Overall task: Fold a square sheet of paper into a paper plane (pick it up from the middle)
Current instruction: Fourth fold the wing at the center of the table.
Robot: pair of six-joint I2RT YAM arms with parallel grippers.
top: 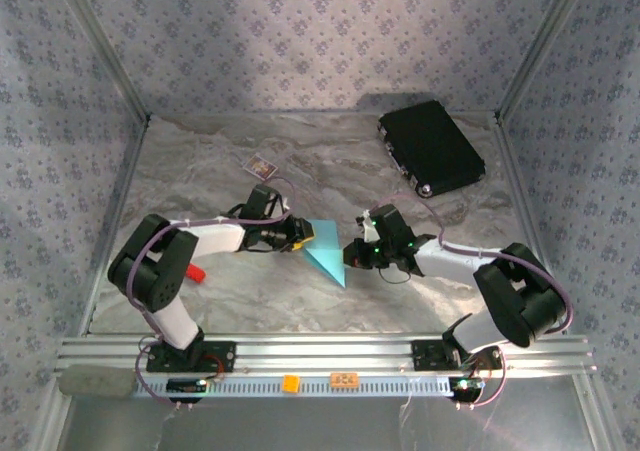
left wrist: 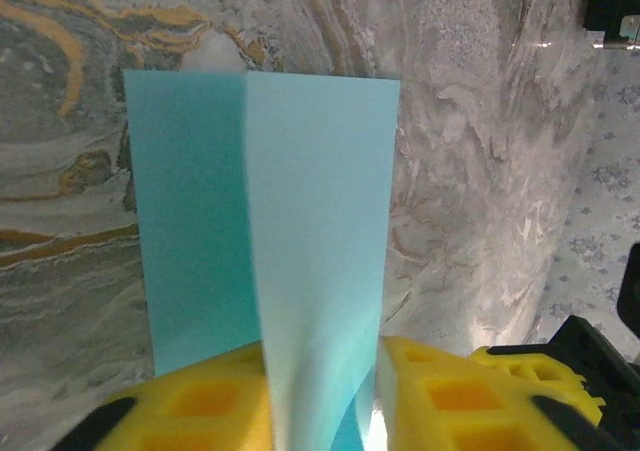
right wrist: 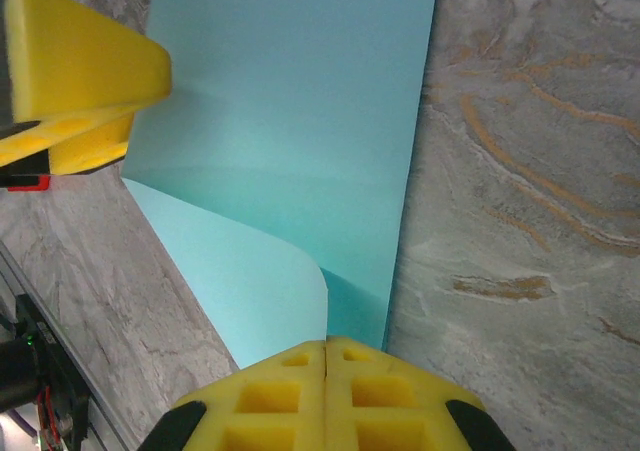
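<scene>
The square sheet of paper (top: pixel 326 247) is light blue and hangs bent between my two grippers over the middle of the table. In the left wrist view the paper (left wrist: pixel 300 211) runs as a curled fold into the gap of my left gripper (left wrist: pixel 325 401). Its yellow jaws stand apart on either side of the fold, not pinching it flat. In the right wrist view my right gripper (right wrist: pixel 327 356) is shut on the near edge of the paper (right wrist: pixel 290 121), where a corner curls over. One yellow finger (right wrist: pixel 80 71) of the left gripper lies at the sheet's far side.
A black rectangular case (top: pixel 432 148) lies at the back right. A small dark card (top: pixel 261 165) lies behind the left arm. A red object (top: pixel 196 271) sits on the marble table (top: pixel 250 291) beside the left arm's elbow. Patterned walls close in the back and both sides.
</scene>
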